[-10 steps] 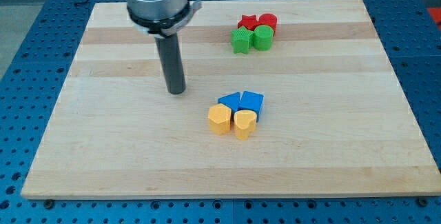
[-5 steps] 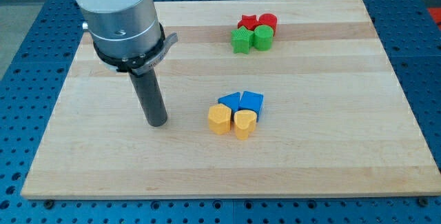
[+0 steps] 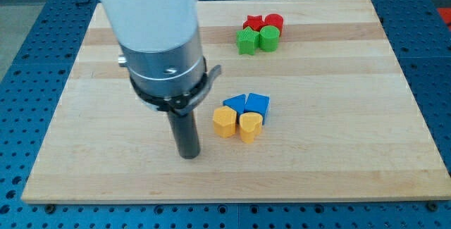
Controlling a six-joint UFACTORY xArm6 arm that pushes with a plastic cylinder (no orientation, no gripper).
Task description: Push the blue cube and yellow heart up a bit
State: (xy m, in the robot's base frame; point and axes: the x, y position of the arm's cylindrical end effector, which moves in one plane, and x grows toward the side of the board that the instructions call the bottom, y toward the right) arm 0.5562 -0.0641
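The blue cube [image 3: 258, 105] sits near the board's middle, with the yellow heart [image 3: 250, 126] touching it just below. A blue triangular block [image 3: 235, 103] lies against the cube's left side and a yellow hexagonal block [image 3: 224, 122] lies left of the heart. My tip [image 3: 189, 154] rests on the board to the lower left of this cluster, a short gap from the yellow hexagonal block, touching no block.
Near the view's top sit a red star [image 3: 252, 23], a red cylinder [image 3: 274, 24], a green star [image 3: 246, 42] and a green cylinder [image 3: 269, 38], packed together. The wooden board [image 3: 338, 116] ends in edges on all sides.
My tip has moved down the view and then right, from the upper left of the yellow and blue cluster to its lower left. No block has moved.
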